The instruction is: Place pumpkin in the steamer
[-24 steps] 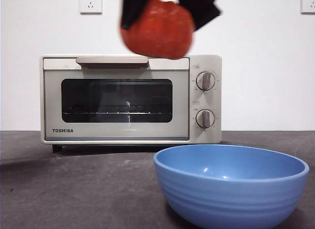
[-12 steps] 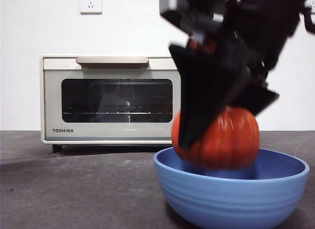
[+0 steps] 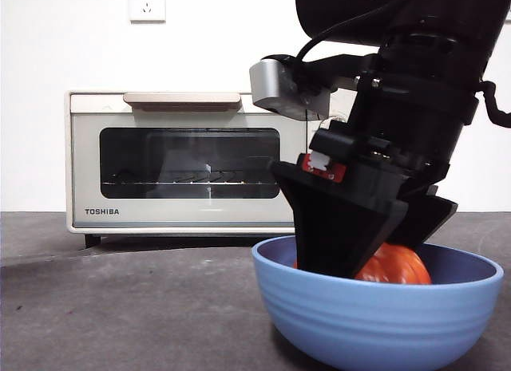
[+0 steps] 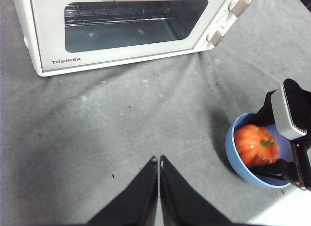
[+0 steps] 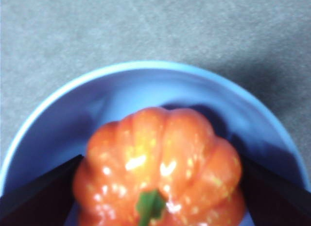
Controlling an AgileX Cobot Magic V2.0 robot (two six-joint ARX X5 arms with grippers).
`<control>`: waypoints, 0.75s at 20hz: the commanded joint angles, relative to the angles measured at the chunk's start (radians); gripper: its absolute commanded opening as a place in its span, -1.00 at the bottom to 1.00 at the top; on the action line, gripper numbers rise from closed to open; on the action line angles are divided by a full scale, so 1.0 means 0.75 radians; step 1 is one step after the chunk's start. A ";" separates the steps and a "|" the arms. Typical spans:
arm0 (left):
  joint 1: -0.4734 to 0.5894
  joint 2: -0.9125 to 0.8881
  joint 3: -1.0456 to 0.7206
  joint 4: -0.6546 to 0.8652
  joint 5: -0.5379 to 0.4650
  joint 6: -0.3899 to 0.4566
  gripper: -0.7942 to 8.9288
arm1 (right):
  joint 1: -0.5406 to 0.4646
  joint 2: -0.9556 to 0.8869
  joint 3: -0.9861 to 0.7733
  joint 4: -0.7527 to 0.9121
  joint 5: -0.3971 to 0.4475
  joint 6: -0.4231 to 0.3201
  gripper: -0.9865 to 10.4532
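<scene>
The orange pumpkin (image 3: 397,266) sits low inside the wide blue bowl (image 3: 375,317), only its top showing above the rim. My right gripper (image 3: 375,258) reaches down into the bowl, opening around the pumpkin (image 5: 160,172) with a black jaw beside each flank. The left wrist view shows the same pumpkin (image 4: 255,144) in the bowl (image 4: 231,138) with the right gripper (image 4: 273,142) around it. The cream TOSHIBA toaster oven (image 3: 192,159) stands behind, door closed. My left gripper (image 4: 159,161) hangs shut and empty over the grey table in front of the toaster oven (image 4: 121,31).
The bowl (image 5: 121,85) stands near the table's front, to the right of the toaster oven's door. Grey tabletop (image 3: 128,307) stretches between bowl and toaster oven. A white wall with sockets (image 3: 147,2) rises behind.
The right gripper came down from above the toaster oven with the pumpkin, to the right and toward the front. The pumpkin now sits deeper in the blue bowl than half a second ago.
</scene>
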 commanded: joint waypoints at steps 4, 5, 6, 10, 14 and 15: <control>-0.003 0.007 0.025 0.012 0.008 0.012 -0.81 | 0.023 -0.008 0.019 -0.031 0.003 0.012 0.08; -0.003 0.007 0.025 0.018 0.008 0.012 -0.81 | 0.023 -0.025 0.037 -0.052 0.005 0.012 0.08; -0.003 0.007 0.025 0.031 0.008 0.006 -0.81 | 0.023 -0.046 0.065 -0.083 0.018 0.012 0.08; -0.011 0.025 0.025 0.062 0.008 -0.018 -0.81 | 0.021 -0.166 0.211 -0.212 0.133 -0.007 0.08; -0.070 0.101 0.034 0.266 0.007 -0.107 -0.81 | -0.033 -0.319 0.292 -0.267 0.175 0.019 0.08; -0.090 0.138 0.044 0.332 0.007 -0.138 -0.81 | -0.061 -0.363 0.292 -0.288 0.175 0.030 0.08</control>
